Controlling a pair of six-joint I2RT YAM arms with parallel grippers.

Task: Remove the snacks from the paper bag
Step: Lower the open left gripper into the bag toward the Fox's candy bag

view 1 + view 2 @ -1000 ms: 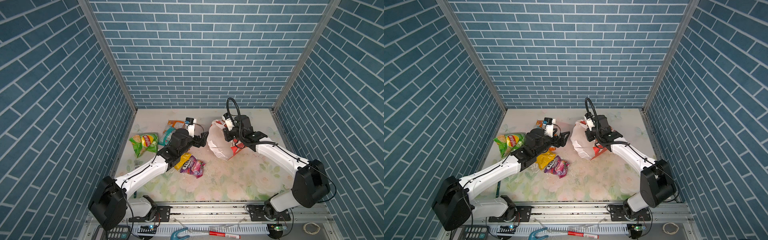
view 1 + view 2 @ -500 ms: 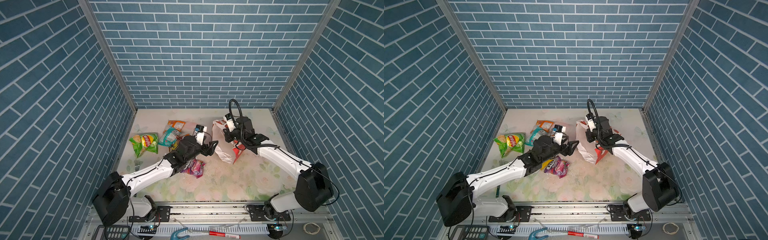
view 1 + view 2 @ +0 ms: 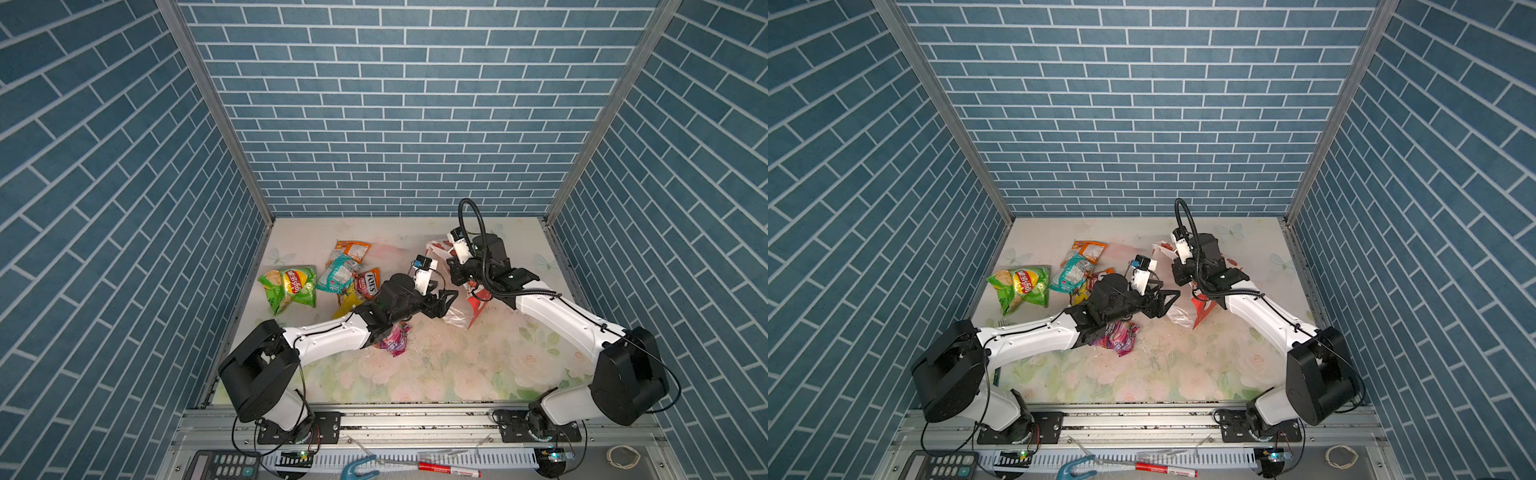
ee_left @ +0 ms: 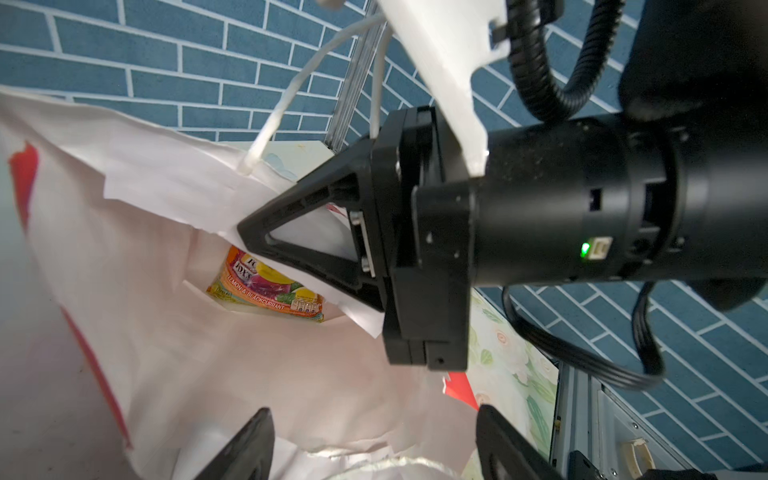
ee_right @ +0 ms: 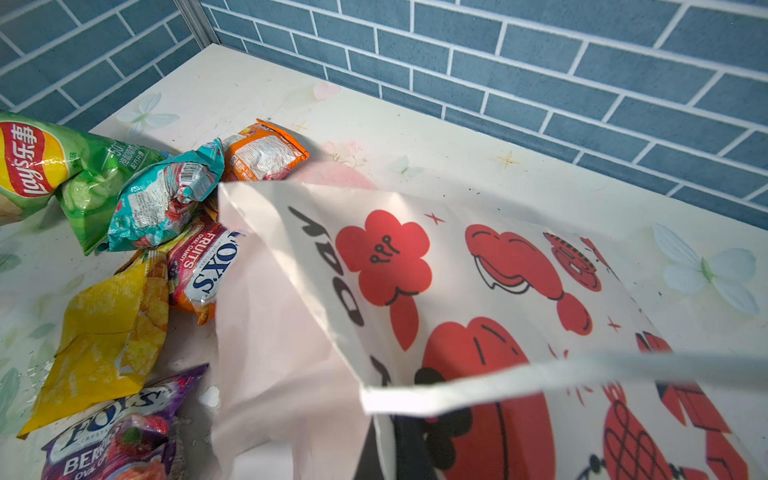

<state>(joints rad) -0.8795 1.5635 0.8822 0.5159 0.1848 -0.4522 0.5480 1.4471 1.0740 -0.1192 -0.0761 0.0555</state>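
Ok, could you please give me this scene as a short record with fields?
paper bag: on the table, rim pinched
right gripper: shut on the bag's rim
left gripper: open, empty, fingers at the bag's mouth
inside bag: one FOX'S lemon and blackcurrant packet
out on table: green Lay's bag, teal-white packet, orange-white packet, orange FOX'S bag, yellow packet, purple FOX'S bag
task: unfinished
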